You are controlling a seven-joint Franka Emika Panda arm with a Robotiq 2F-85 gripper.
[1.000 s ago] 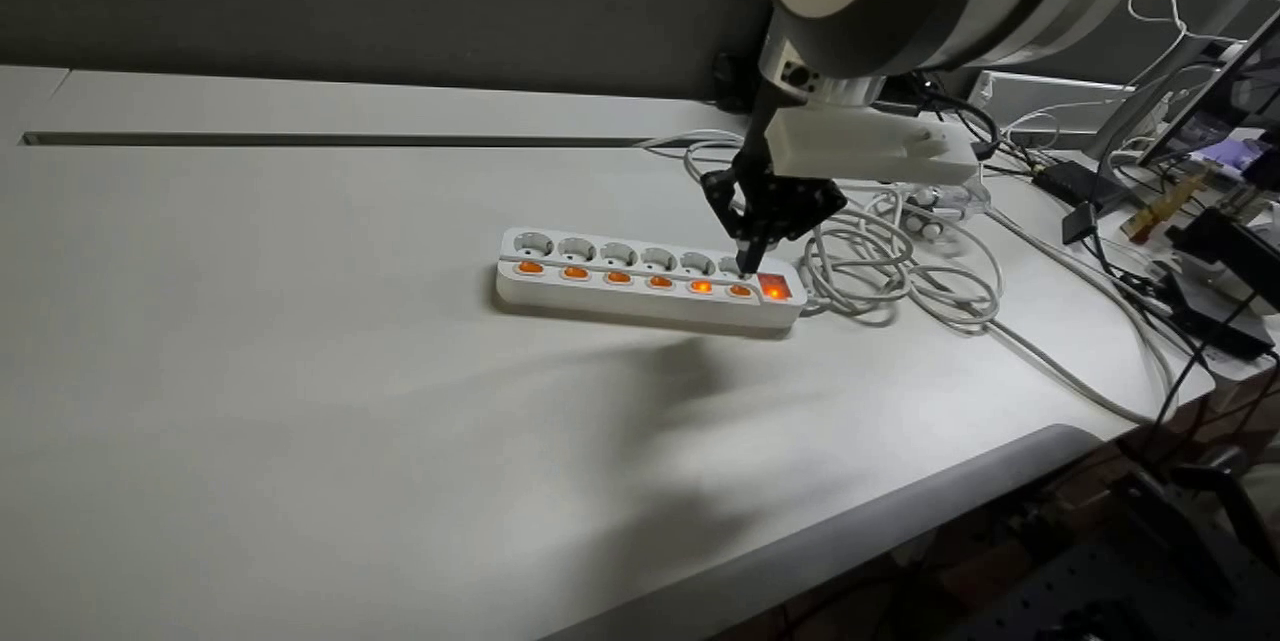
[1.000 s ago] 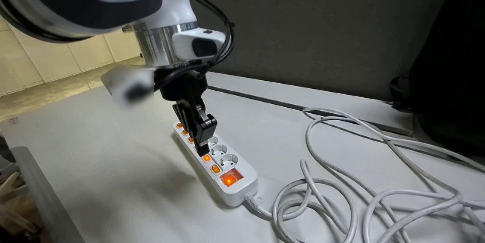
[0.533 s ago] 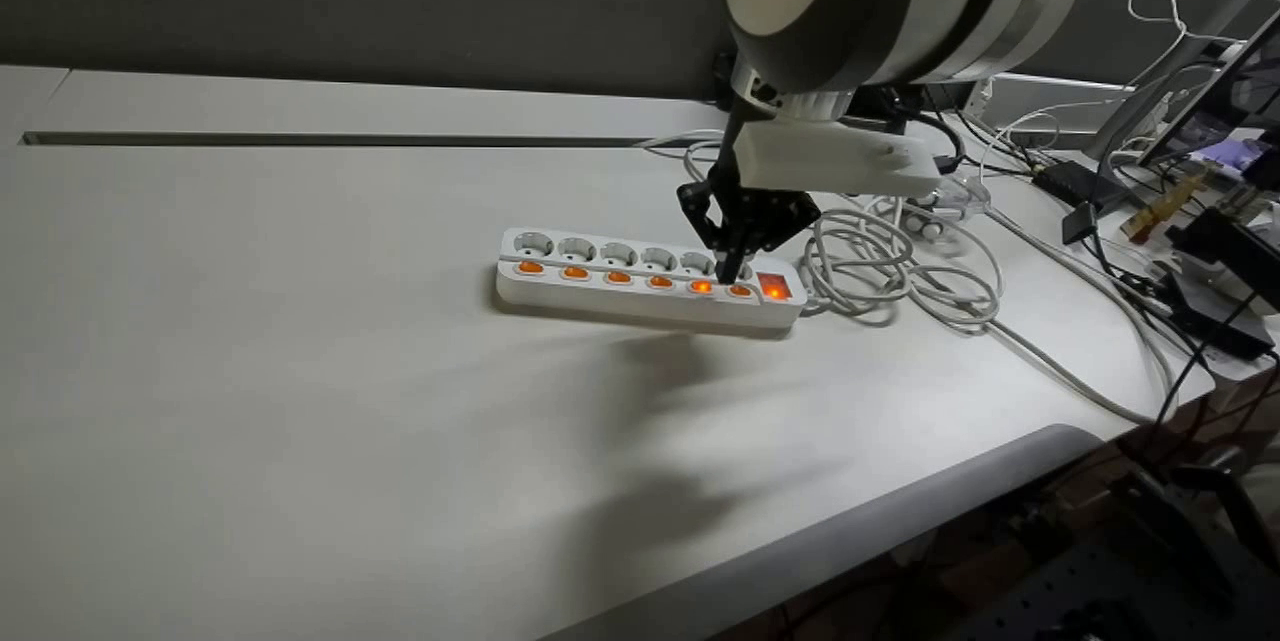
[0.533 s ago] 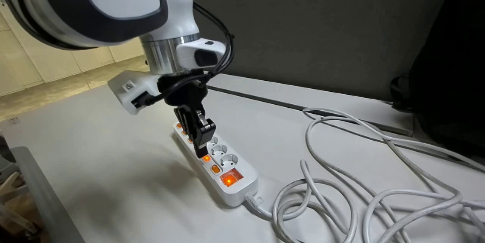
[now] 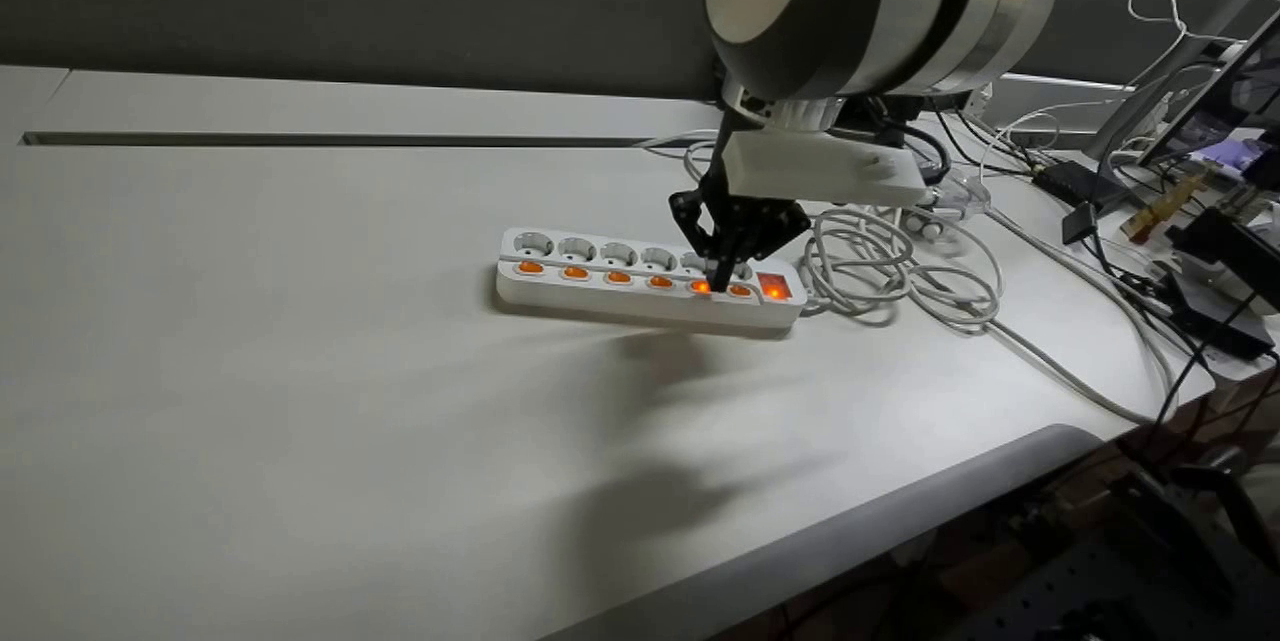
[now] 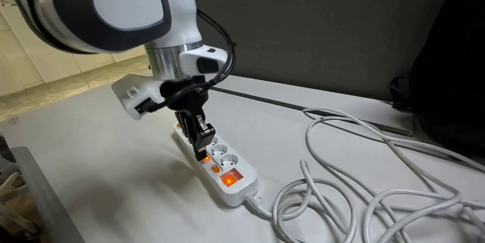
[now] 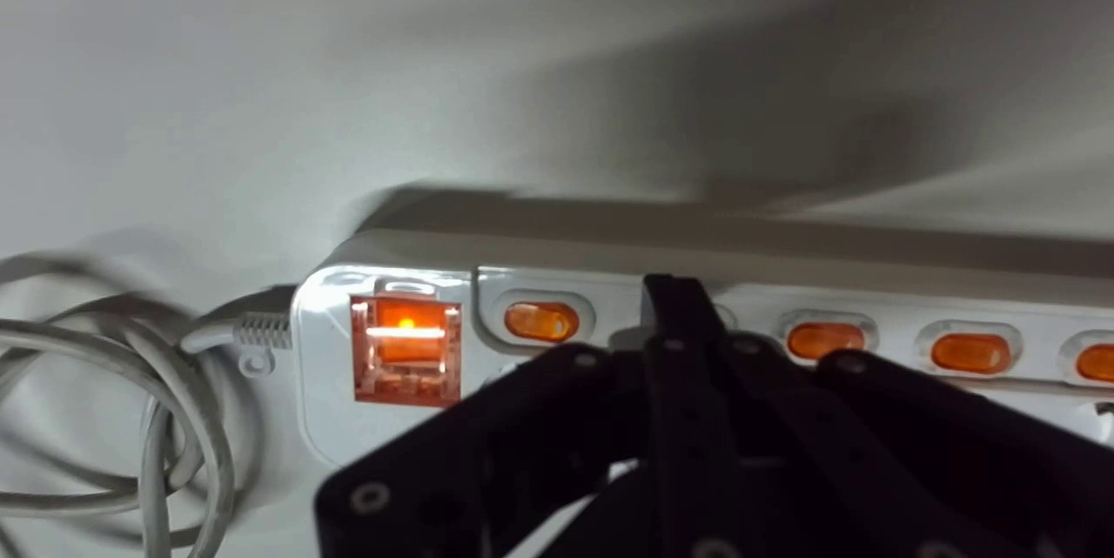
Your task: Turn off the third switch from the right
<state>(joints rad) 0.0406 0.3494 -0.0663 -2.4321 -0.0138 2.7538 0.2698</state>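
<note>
A white power strip [image 5: 600,297] lies on the table; it also shows in the wrist view [image 7: 870,281]. The third switch from the right, counting the large main switch, is small, orange and glowing in both exterior views [image 5: 699,287] [image 6: 207,158]. In the wrist view the fingertips hide it, and only the edge of its recess shows. My gripper [image 5: 716,283] points down, shut with nothing between its fingers. Its tips [image 6: 201,155] are right at or just above this switch; I cannot tell whether they touch. The tips also show in the wrist view [image 7: 683,292].
The large main switch [image 7: 406,349] glows at the corded end. The small switch [image 5: 740,291] between it and my fingertips is unlit. Several more unlit orange switches [image 5: 619,277] follow. Coiled white cables [image 6: 318,201] lie past the corded end. A dark partition [image 5: 350,1] stands behind.
My gripper has moved away from the corded end along the strip and down, from near the main switch to the third switch. The strip and its lights look the same.
</note>
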